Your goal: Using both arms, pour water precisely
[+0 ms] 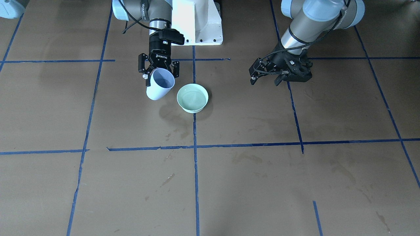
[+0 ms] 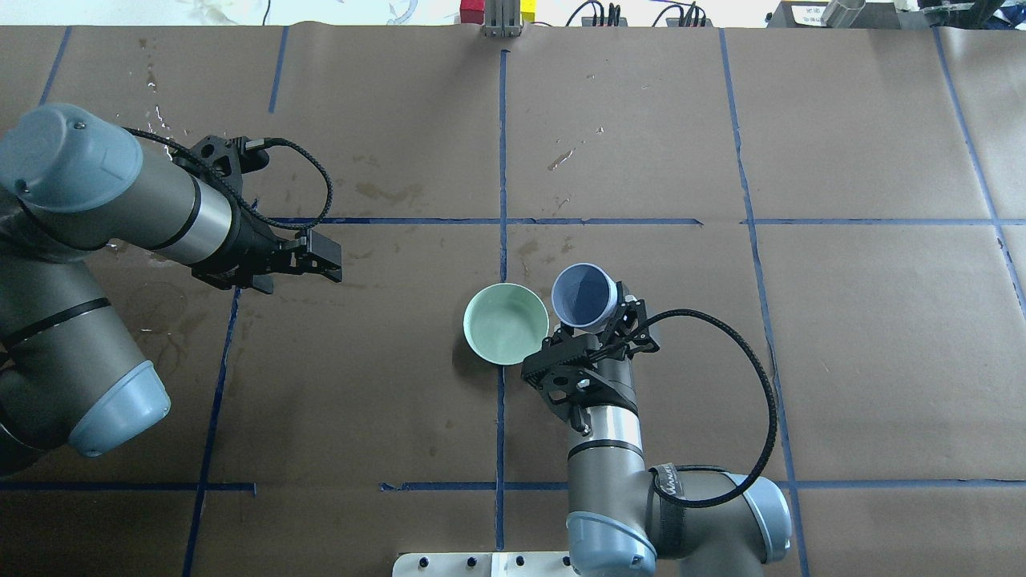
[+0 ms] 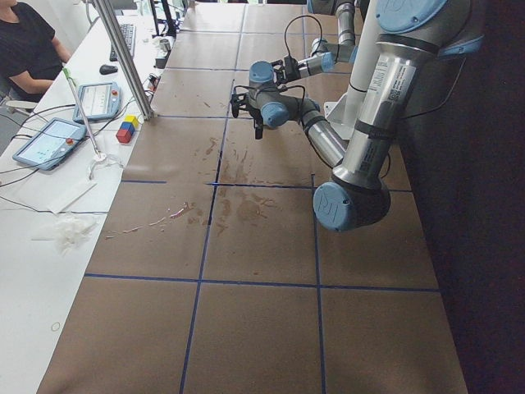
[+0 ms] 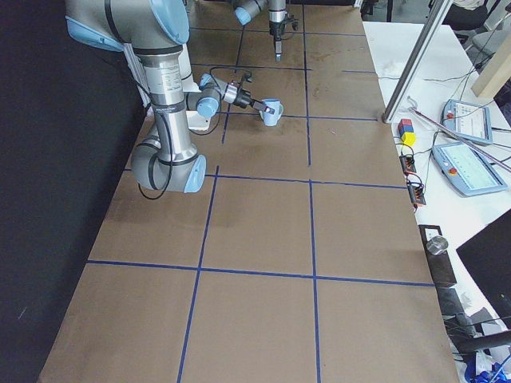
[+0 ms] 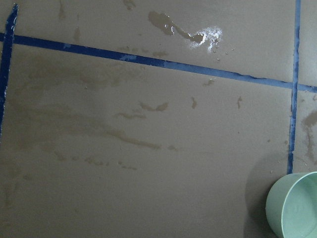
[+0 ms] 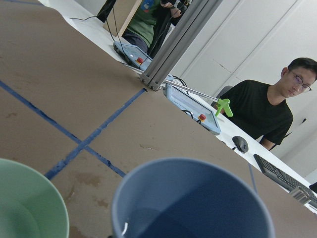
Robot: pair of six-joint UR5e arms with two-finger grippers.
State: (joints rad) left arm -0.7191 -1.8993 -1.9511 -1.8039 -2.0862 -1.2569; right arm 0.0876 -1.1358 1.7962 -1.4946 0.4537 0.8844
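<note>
Bearing ROBOTIQ lettering point(image 1: 160, 56), the right pincer point(image 1: 160, 73) grips a tilted blue cup point(image 1: 159, 88).

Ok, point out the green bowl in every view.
Front-facing: bowl just above centre.
Overhead: bowl at centre.
Exterior left: cannot make it out.
Exterior right: cannot make it out.
Left wrist: bowl in bottom right corner.
Right wrist: bowl in bottom left corner.
Landmark: the blue tape line running under it.

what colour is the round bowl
The round bowl is pale mint green; clearest in the overhead view.
</note>
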